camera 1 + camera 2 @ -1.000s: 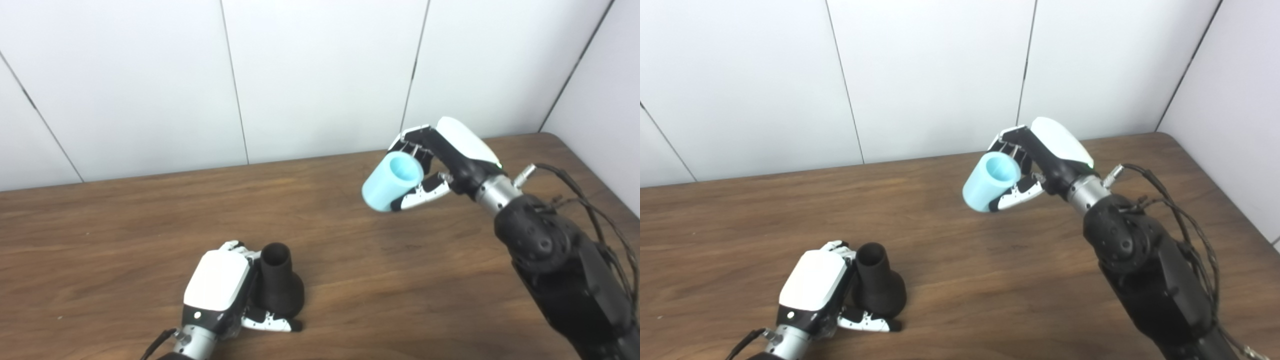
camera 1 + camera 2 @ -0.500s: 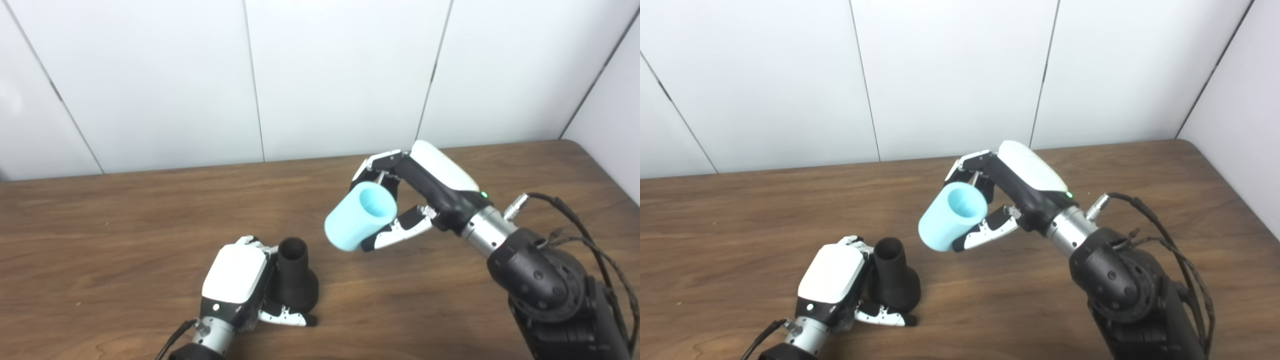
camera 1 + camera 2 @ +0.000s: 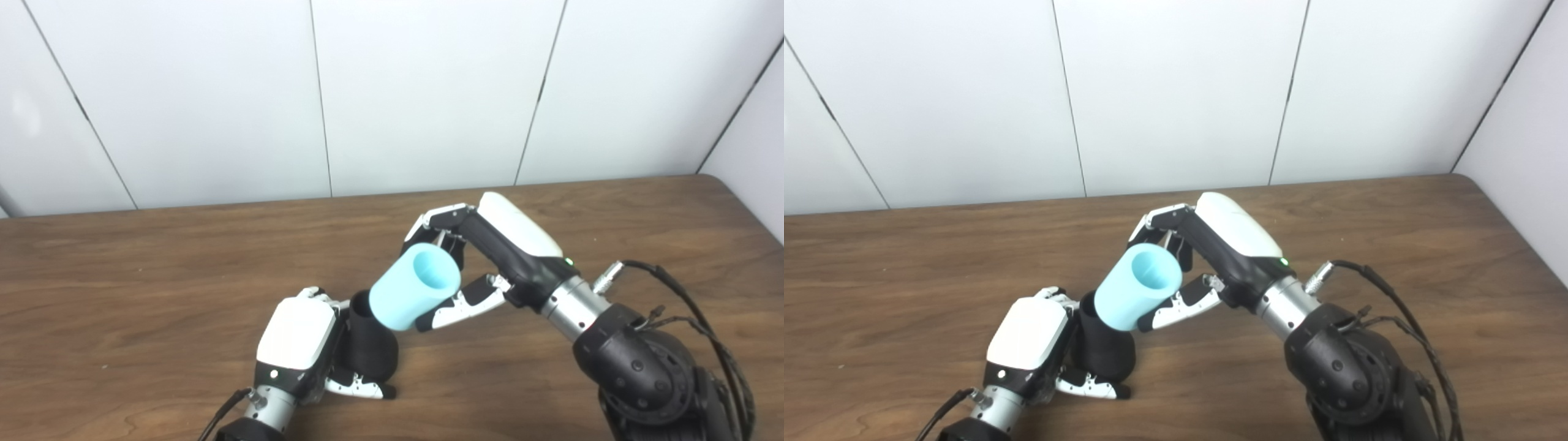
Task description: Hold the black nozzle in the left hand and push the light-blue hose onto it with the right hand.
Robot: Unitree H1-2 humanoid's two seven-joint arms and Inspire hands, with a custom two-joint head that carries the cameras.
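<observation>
The black nozzle (image 3: 371,355) stands upright on the wooden table (image 3: 122,275), wide base down, narrow neck up. My left hand (image 3: 298,343) is shut on it from its left side, thumb across the base. The light-blue hose (image 3: 411,294), a short thick tube, is tilted with its lower end at the nozzle's neck, covering part of the rim. My right hand (image 3: 490,257) is shut on the hose, fingers over its top and thumb under it. The hose's open upper end faces me. Whether the hose touches the neck is unclear.
White wall panels (image 3: 429,92) rise behind the table's far edge. The table's right corner (image 3: 729,184) lies near the side wall. My right forearm with its cables (image 3: 680,318) fills the lower right.
My right hand has carried the hose down and left, from mid-air right of the nozzle to its neck. The camera has also shifted. My left hand stays around the nozzle.
</observation>
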